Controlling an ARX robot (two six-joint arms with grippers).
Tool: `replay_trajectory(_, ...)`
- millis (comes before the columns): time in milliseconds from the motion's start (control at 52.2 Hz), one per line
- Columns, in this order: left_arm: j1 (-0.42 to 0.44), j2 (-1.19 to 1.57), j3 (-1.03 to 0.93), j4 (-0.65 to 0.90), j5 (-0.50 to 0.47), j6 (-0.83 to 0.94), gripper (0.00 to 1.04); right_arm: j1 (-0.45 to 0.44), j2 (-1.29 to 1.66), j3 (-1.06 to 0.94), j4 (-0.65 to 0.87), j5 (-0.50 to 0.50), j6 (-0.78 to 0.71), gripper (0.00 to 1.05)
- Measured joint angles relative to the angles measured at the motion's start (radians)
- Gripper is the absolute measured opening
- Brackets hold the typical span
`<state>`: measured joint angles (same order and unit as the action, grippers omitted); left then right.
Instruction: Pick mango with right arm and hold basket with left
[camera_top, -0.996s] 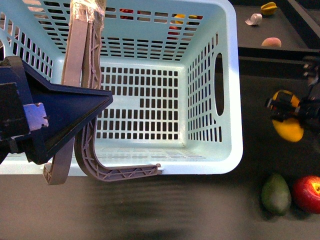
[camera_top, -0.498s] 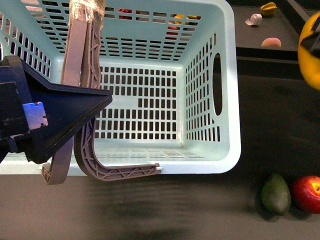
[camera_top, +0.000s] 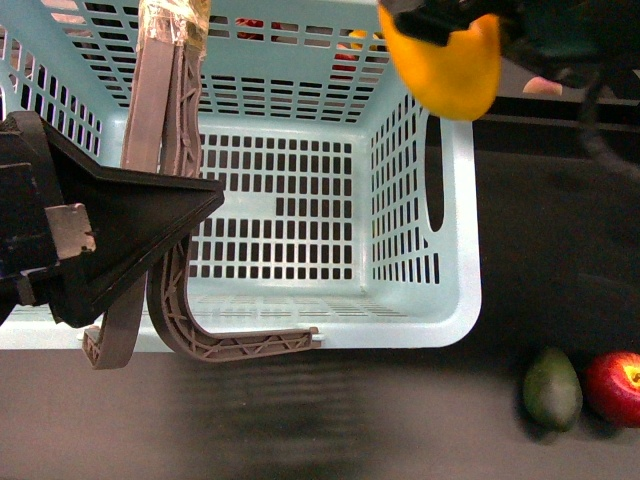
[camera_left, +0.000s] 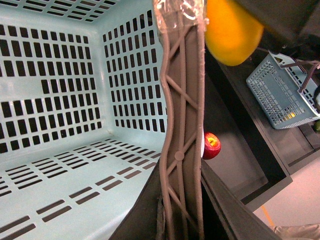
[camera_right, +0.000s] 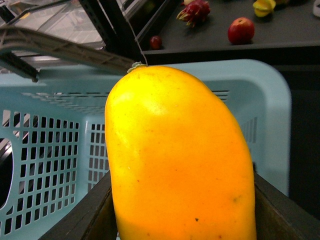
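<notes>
The mango has travelled from the worktop's right edge toward its far edge and now hangs over the far right corner of the basket. My right gripper is closed around it. My left gripper clamps the brown handles. Released here, I judge it could strike the rim and roll outside.

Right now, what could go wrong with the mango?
The mango hangs over the far right corner of the basket, not its middle. Dropped here, it might hit the rim and bounce out.
The right gripper grips only one end, so the mango could slip.
If the left gripper loosens on the handles, the basket could shift.
</notes>
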<state>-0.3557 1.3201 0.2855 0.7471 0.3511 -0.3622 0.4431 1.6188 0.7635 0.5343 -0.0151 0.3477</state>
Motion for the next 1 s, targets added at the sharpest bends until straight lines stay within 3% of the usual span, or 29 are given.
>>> replay_trajectory(306,0.000,0.000,0.000,0.000,0.000,0.000,0.12,0.051,0.178,0.084,0.022,0.045,0.027,0.59)
replay_trajectory(594,0.000,0.000,0.000,0.000,0.001,0.000,0.12,0.064,0.146,0.082,0.035,0.129,0.034,0.99)
replay_trajectory(823,0.001,0.004,0.000,0.000,-0.009,0.002,0.12,0.086,-0.137,-0.081,0.092,0.450,-0.122,0.97)
replay_trajectory(996,0.001,0.004,0.000,0.000,-0.006,0.004,0.12,0.104,-0.413,-0.241,-0.002,0.620,-0.139,0.97)
